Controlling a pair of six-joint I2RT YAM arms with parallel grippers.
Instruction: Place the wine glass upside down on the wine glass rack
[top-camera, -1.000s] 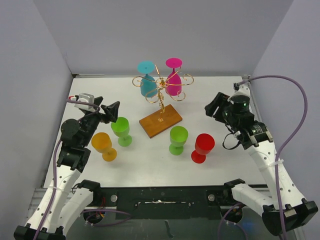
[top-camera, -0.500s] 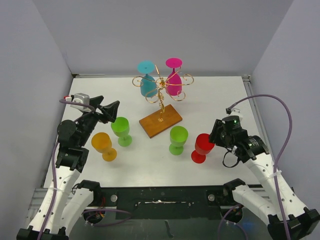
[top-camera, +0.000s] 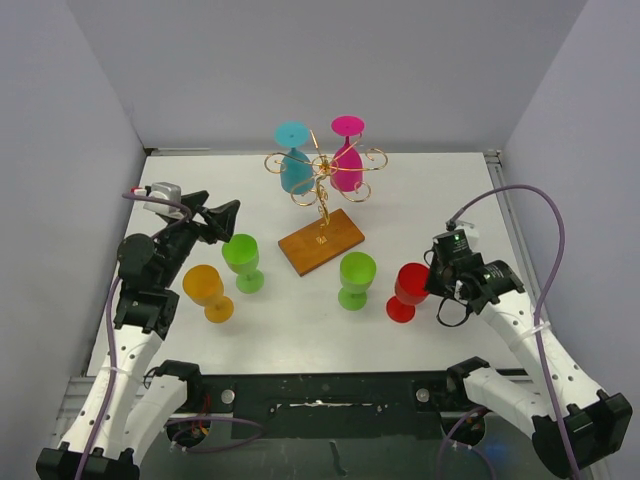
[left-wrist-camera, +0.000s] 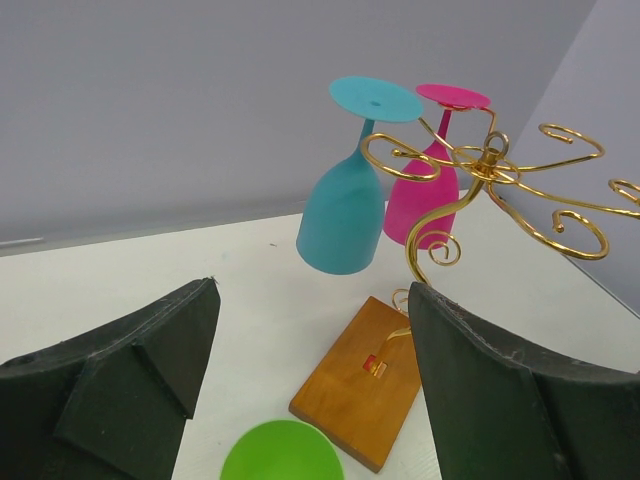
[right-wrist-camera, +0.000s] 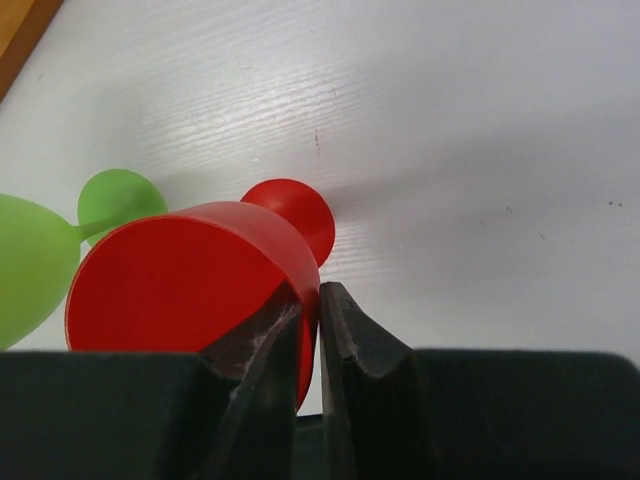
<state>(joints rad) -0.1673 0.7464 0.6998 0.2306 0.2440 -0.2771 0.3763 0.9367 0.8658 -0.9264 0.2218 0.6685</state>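
Far left: left gripper (top-camera: 222, 222) has jaws wide apart w/ nothing btwn them, hanging over the table (top-camera: 430, 190) just behind & left of a green glass (top-camera: 241, 257). In the left wrist view its fingers (left-wrist-camera: 120, 380) sit at either side of frame, and that green glass's rim shows low btwn them, untouched. Orange glass (top-camera: 208, 290) stands upright at the near-left of the green one, close but apart.

Centre: wine glass rack (top-camera: 321, 190), a gold wire stem w/ scroll arms on a brown wooden base (top-camera: 322, 243). The base lies at an angle to the table edges. Two glasses hang on it upside down, feet up: teal glass (top-camera: 294, 165) on the left, pink glass (top-camera: 347, 160) on the right, bowls either side of the stem. Left wrist view shows the same pair, bowls close together behind the gold scrolls.

Right of the base: second green glass (top-camera: 356, 277), upright, near the base's front corner but apart. Just right of it is the red wine glass (top-camera: 408, 287), upright on the table, not on the rack & well apart from the scroll arms.

Far right: right gripper (top-camera: 435, 277) is at the red glass's right side, at rim height. Right wrist view: jaws narrow, pinched on the bowl wall at the rim, one finger (right-wrist-camera: 255, 340) inside the bowl, the other outside, a thin red strip btwn them. Red foot shows on the table beyond the bowl, second green glass at the frame's left edge
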